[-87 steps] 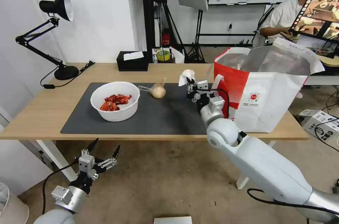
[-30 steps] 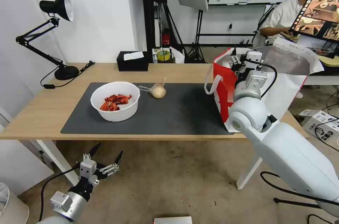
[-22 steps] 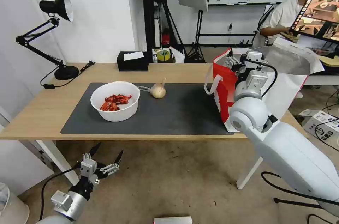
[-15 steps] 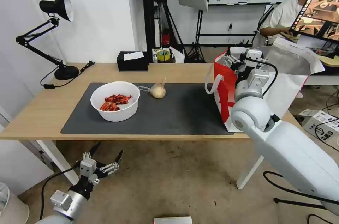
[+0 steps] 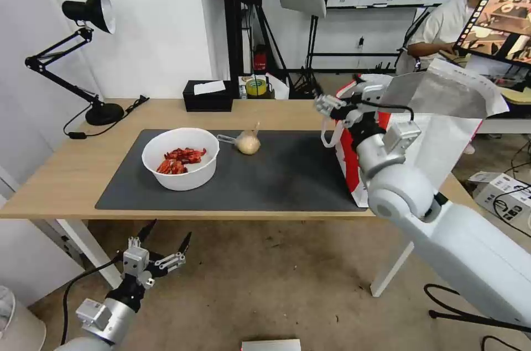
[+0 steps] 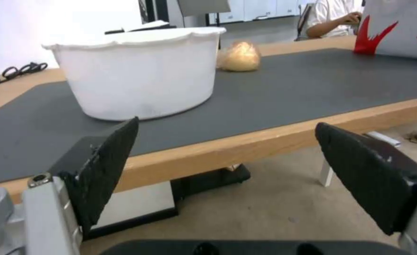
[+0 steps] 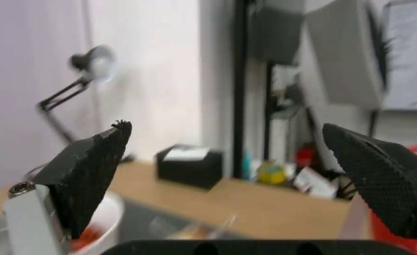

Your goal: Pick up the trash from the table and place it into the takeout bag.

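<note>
Right gripper [image 5: 330, 103], jaws apart and empty, hangs beside the takeout bag's [image 5: 442, 119] rim; small bag of beige food [image 5: 248, 142] lies toward the mat's [image 5: 276, 174] far-edge middle, nearer it than the left gripper [image 5: 160, 243], wide open below the table's [image 5: 66, 174] front edge.

Glossy white rounded arm shells, silver wrist blocks with black cables, and black textured jaws on both grippers.

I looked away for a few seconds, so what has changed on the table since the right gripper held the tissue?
The right gripper carried the crumpled tissue to the takeout bag, let it go inside, and has swung back out, open and empty. The bowl, the small bag of food and the parked left gripper stayed put.
</note>
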### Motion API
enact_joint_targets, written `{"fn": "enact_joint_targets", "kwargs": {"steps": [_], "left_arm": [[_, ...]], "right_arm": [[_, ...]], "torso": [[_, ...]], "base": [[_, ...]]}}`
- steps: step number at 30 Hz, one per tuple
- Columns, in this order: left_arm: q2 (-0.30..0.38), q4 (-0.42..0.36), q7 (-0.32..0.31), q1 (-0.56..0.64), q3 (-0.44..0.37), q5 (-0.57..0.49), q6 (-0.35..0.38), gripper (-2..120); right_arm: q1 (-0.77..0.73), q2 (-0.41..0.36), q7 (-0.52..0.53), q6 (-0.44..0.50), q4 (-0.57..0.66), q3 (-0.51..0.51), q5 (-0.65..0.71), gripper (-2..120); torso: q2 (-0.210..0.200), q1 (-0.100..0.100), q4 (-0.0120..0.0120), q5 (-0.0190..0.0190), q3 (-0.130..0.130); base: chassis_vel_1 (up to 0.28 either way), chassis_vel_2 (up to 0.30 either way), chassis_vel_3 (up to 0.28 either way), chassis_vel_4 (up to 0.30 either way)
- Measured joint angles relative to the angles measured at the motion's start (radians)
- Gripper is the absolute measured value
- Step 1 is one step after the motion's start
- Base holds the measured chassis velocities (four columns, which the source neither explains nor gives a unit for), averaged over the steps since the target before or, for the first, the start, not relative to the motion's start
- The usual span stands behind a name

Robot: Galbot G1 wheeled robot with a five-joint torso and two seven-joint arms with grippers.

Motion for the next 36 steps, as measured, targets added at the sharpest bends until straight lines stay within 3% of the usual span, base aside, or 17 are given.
{"fn": "enact_joint_targets", "kwargs": {"steps": [4,14,25,36], "left_arm": [[0.001,-0.002,0.0,-0.001,-0.001,0.0,0.0,100],[-0.002,0.0,0.005,-0.002,-0.002,0.008,-0.016,100],[-0.023,0.028,0.011,-0.005,0.019,0.038,-0.032,100],[-0.025,0.038,0.012,-0.015,0.029,0.04,-0.038,100]], "right_arm": [[-0.141,-0.041,-0.118,-0.001,0.038,0.078,0.005,100],[-0.452,-0.059,-0.197,0.035,0.11,0.259,-0.092,100],[-0.755,0.04,-0.246,0.199,0.093,0.417,-0.264,100],[-0.949,0.16,-0.243,0.274,0.047,0.45,-0.365,100]], "torso": [[0.0,0.0,-0.0001,0.0002,0.0],[0.0,0.0,-0.0001,0.0001,0.0],[0.0,0.0,0.0,-0.0001,0.0],[0.0,0.0,-0.0001,-0.0001,0.0]], "base": [[0.0,0.0,0.0,0.0],[0.0,0.0,0.0,0.0],[0.0,0.0,0.0,0.0],[0.0,0.0,0.0,0.0]]}}
